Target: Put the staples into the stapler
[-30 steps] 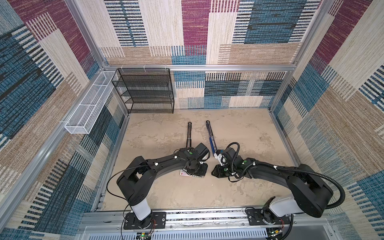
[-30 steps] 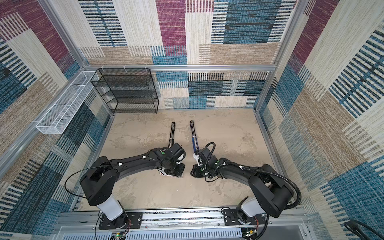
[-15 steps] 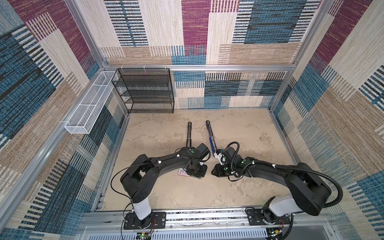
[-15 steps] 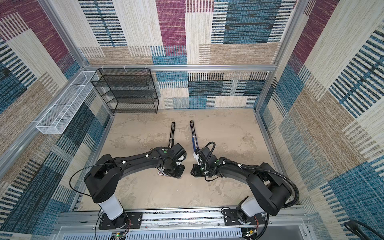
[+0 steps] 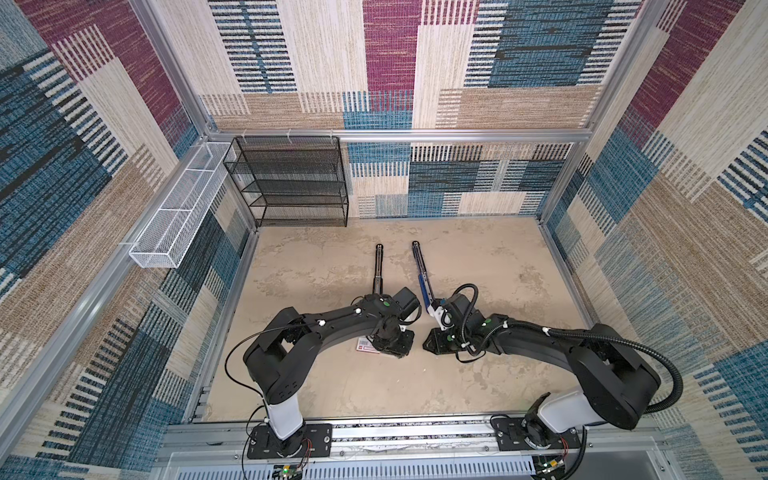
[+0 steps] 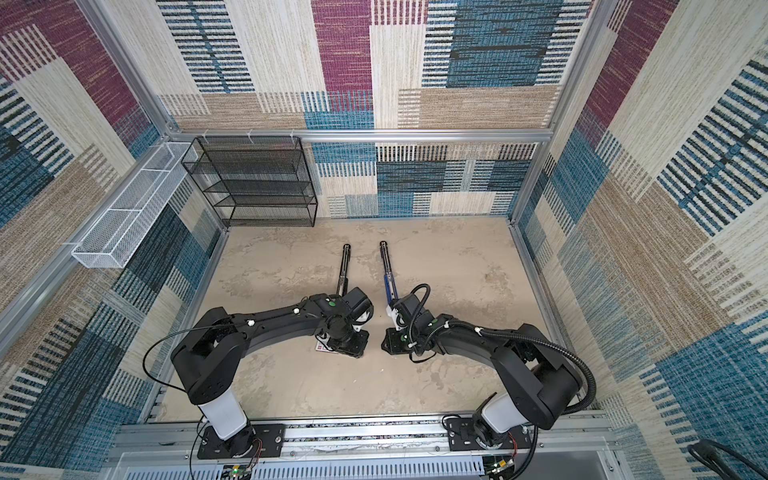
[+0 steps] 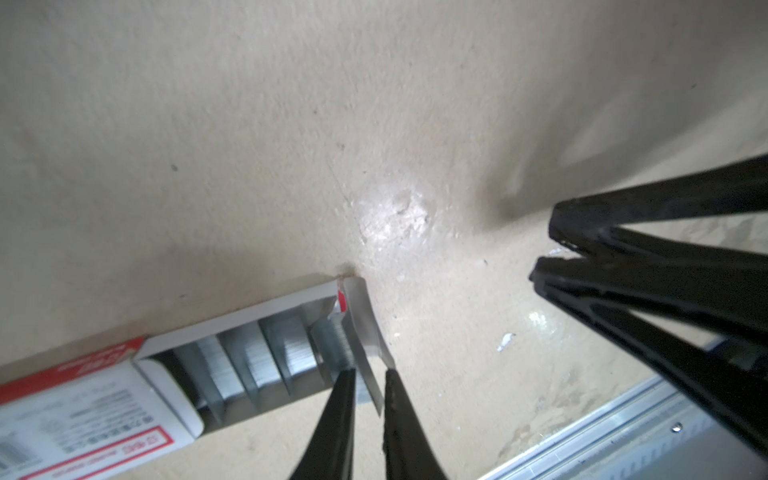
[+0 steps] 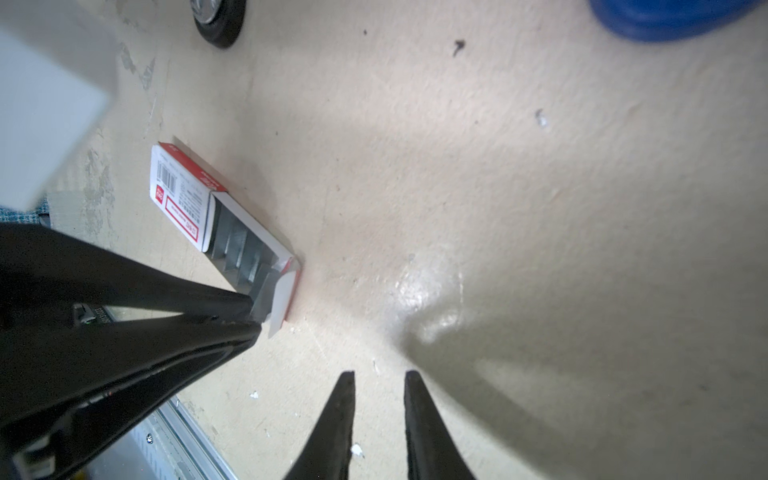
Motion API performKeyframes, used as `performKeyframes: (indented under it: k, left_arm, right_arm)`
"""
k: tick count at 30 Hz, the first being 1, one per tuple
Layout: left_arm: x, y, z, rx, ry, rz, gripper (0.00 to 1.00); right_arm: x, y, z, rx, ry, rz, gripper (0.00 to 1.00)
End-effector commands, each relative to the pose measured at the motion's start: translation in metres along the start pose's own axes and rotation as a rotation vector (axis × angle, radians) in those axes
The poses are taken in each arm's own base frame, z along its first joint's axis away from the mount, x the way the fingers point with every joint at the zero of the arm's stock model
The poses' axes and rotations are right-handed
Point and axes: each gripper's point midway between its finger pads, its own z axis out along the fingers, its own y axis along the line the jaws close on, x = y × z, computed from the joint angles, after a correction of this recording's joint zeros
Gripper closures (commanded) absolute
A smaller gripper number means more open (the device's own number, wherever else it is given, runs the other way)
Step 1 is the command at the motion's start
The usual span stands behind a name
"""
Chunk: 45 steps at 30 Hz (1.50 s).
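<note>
Left wrist view: the left fingers (image 7: pixel 336 428) stood slightly parted astride the end flap (image 7: pixel 361 316) of the box (image 7: pixel 104 399). The box lay flat on the counter (image 7: pixel 249 124) with its tray slid out. The staples (image 7: pixel 291 349) sat in grey rows inside, none lifted. Whether the fingers pressed the card at all could not be told.

The right fingers (image 8: pixel 332 432), parted and empty, hovered over bare counter just beside the box's open end, touching nothing. The stapler (image 5: pixel 423 274) lay beyond the box, apart from it.

The likeliest trouble lay at the flap. Bent card tends to spring back, and once let go it could fold over the nearest row and block the pick. A closing pinch there might catch card along with metal, or card alone.

The box looked light and nothing braced it, so a sideways nudge could slide or turn it. Strips gripped off-centre might snap or spill across the counter.
</note>
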Motion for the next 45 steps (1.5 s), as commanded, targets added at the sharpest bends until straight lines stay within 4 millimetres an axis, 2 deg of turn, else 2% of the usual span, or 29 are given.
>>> performKeyframes:
  k: [1,10,17,22,29,35,45]
  left_arm:
    - [0.001,-0.002,0.001,0.009,0.015,0.009,0.81]
    - [0.000,-0.001,0.004,0.000,0.030,-0.001,0.81]
    - [-0.004,-0.001,-0.004,-0.010,-0.005,0.003,0.78]
    - [-0.001,0.001,0.002,-0.020,0.021,0.003,0.78]
    - [-0.001,0.003,0.006,-0.028,0.032,0.006,0.84]
    - [-0.001,0.002,0.005,-0.025,0.030,0.008,1.00]
    - [-0.002,0.002,-0.015,-0.032,0.000,0.015,1.00]
  right_arm:
    - [-0.007,0.004,-0.002,-0.014,-0.032,-0.015,0.74]
    - [-0.004,0.002,-0.003,-0.012,-0.034,-0.009,0.75]
    - [-0.004,0.003,-0.003,-0.017,-0.034,-0.009,0.75]
    - [-0.005,0.003,-0.002,-0.018,-0.035,-0.008,0.75]
    - [-0.003,0.002,-0.003,-0.015,-0.033,-0.005,0.75]
    - [-0.005,0.003,-0.004,-0.016,-0.039,-0.007,0.75]
    - [-0.007,0.003,-0.008,-0.012,-0.050,-0.007,0.75]
